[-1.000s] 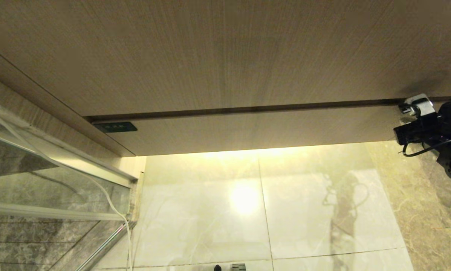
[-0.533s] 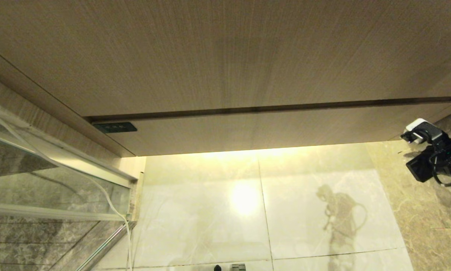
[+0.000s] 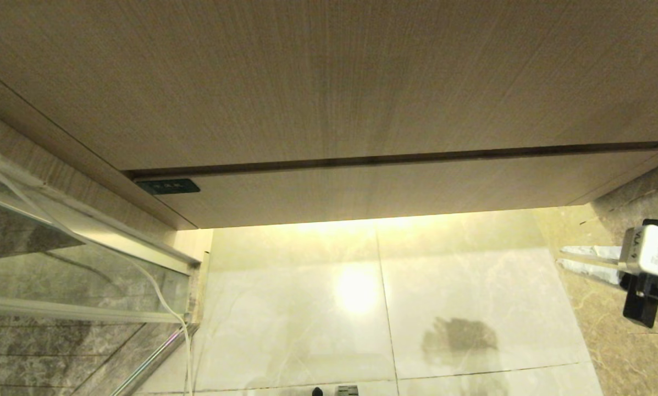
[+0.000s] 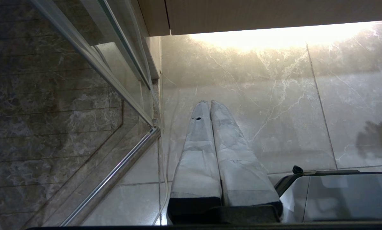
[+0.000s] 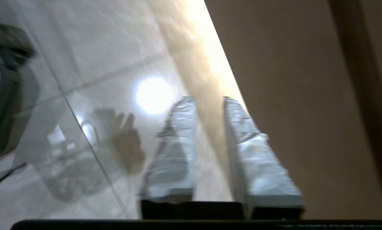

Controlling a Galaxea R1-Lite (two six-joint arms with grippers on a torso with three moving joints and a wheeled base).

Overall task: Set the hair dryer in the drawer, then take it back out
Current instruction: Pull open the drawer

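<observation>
Glass shower panel with a metal frame (image 3: pixel 81 258) at far left, thin pale cord (image 3: pixel 161 300) trailing down its edge; wide light-wood drawer (image 3: pixel 361 190) with plain handleless front shut flush, small dark label (image 3: pixel 168 186) near its left end; glossy pale marble floor tiles (image 3: pixel 307 308) below; left gripper (image 4: pixel 210 103) over the floor, padded fingers pressed together, empty; right gripper (image 3: pixel 560 257) low at far right, fingers narrowly parted, empty; hair dryer unseen.
</observation>
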